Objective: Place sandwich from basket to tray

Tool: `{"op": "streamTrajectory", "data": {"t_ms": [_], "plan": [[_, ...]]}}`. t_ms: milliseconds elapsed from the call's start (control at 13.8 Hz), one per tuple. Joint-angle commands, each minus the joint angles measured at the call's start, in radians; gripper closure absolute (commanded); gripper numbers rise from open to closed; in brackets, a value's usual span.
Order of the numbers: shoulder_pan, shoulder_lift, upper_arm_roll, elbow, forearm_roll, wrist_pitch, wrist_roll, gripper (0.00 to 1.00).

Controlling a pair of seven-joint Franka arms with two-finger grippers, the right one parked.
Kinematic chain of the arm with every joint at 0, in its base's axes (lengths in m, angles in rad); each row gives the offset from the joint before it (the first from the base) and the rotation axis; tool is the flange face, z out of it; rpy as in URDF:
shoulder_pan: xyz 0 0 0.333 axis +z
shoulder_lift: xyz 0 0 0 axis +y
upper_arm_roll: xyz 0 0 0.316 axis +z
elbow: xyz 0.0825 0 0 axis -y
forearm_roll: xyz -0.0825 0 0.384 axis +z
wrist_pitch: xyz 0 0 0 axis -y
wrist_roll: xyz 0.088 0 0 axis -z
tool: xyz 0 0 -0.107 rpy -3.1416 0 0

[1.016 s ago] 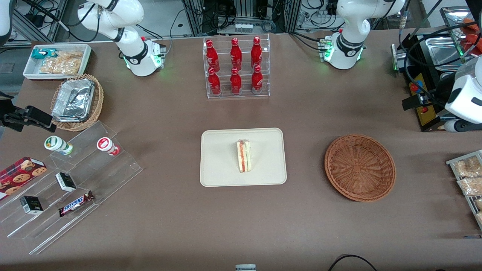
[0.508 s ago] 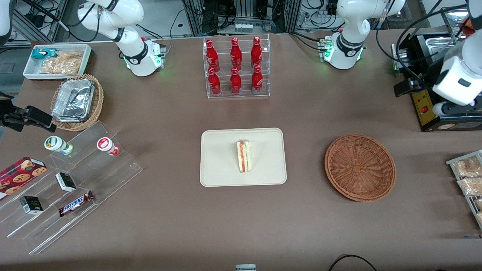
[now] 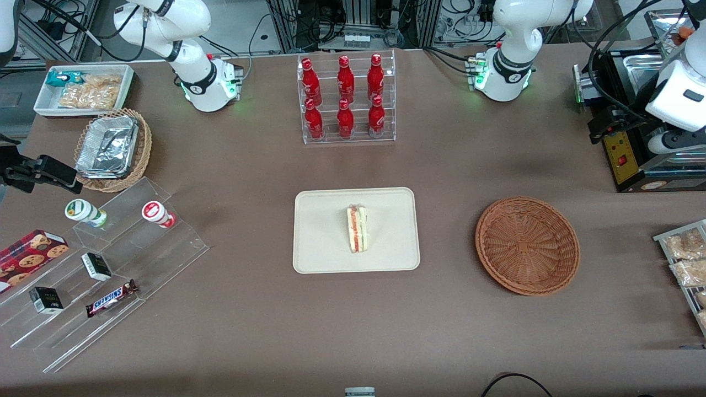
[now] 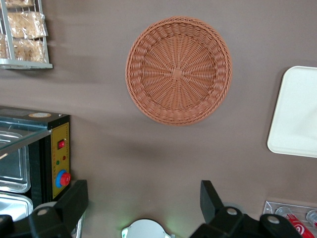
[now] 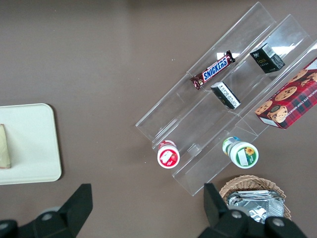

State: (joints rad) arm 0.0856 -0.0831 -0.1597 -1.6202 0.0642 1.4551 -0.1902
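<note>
The sandwich (image 3: 357, 229) lies on its side in the middle of the cream tray (image 3: 320, 245), red and green filling showing along its edge. Its bread end (image 5: 4, 146) and the tray's corner (image 5: 29, 144) also show in the right wrist view. The round reddish-brown basket (image 3: 527, 245) sits empty beside the tray, toward the working arm's end. My left gripper (image 3: 601, 128) hangs high beside the black appliance, farther from the front camera than the basket. It is open (image 4: 143, 201), with only bare table between its fingers (image 4: 74, 203). The basket (image 4: 178, 69) and a tray edge (image 4: 297, 114) show below it.
A black appliance with a red button (image 3: 626, 157) stands under the left arm. A rack of bagged snacks (image 3: 686, 264) lies at the working arm's end. A red bottle rack (image 3: 346, 99) stands farther back. Acrylic steps with snacks (image 3: 110, 264), a tan basket of foil trays (image 3: 113, 149) and a white bin (image 3: 83, 88) are at the parked arm's end.
The left arm's wrist has swung away from the front camera, over the black appliance. The sandwich, tray and basket have not moved.
</note>
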Motion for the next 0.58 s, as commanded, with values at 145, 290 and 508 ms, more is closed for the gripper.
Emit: {"op": "streamTrajectory", "data": {"t_ms": [145,290,508], "plan": [[0.011,-0.012,-0.005,-0.013,-0.072,0.019,0.009,0.0],[0.011,-0.011,-0.004,-0.012,-0.072,0.025,0.009,0.0],[0.009,-0.006,-0.006,0.0,-0.066,0.016,0.023,0.0]]}}
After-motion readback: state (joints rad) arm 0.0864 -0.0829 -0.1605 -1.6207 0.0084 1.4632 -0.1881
